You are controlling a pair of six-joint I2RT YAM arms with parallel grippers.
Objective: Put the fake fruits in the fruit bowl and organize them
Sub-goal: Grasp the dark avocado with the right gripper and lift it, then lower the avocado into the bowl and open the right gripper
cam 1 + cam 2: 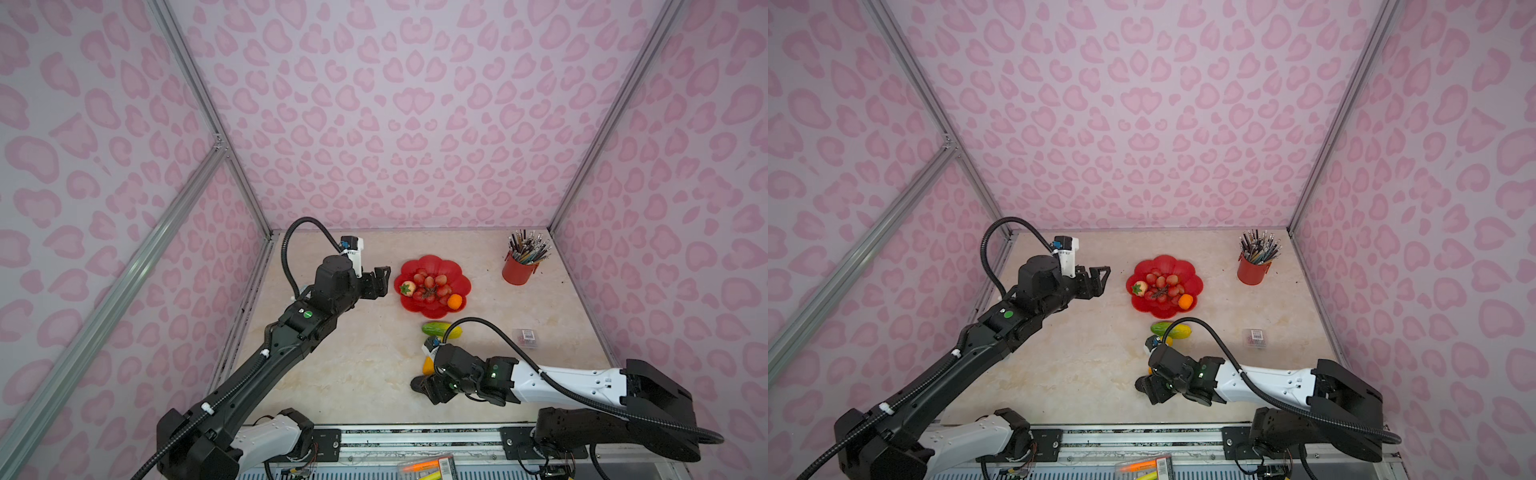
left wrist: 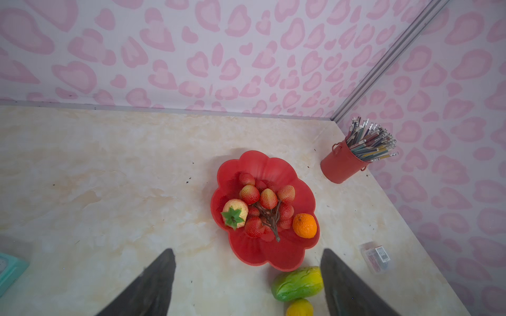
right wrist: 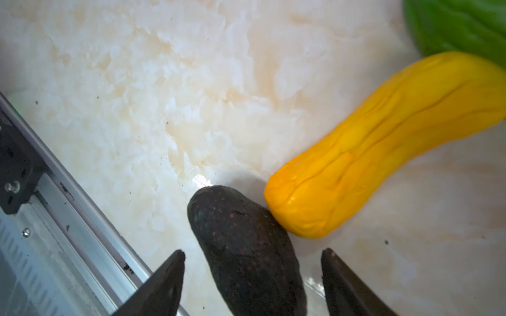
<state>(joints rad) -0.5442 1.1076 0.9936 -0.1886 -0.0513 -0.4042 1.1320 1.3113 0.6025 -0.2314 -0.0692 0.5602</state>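
While black-green lump (image 3: 246, 246) lies between right fingers (image 3: 164, 287), gap either side

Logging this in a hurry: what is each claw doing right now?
Left claw: open, holding nothing.
Right claw: open around the dark bumpy fruit, not yet clamped on it.

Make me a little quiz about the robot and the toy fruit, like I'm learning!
1. True or false: the small round orange fruit lies inside the glossy red flower-shaped plastic bowl.
2. What sits between the open fingers of the right end effector? A) dark bumpy plastic fruit B) pink strawberry C) red pencil cup
3. How many fruits lie on the pale marble tabletop, outside the bowl?
Key: 1 true; 2 A; 3 three.
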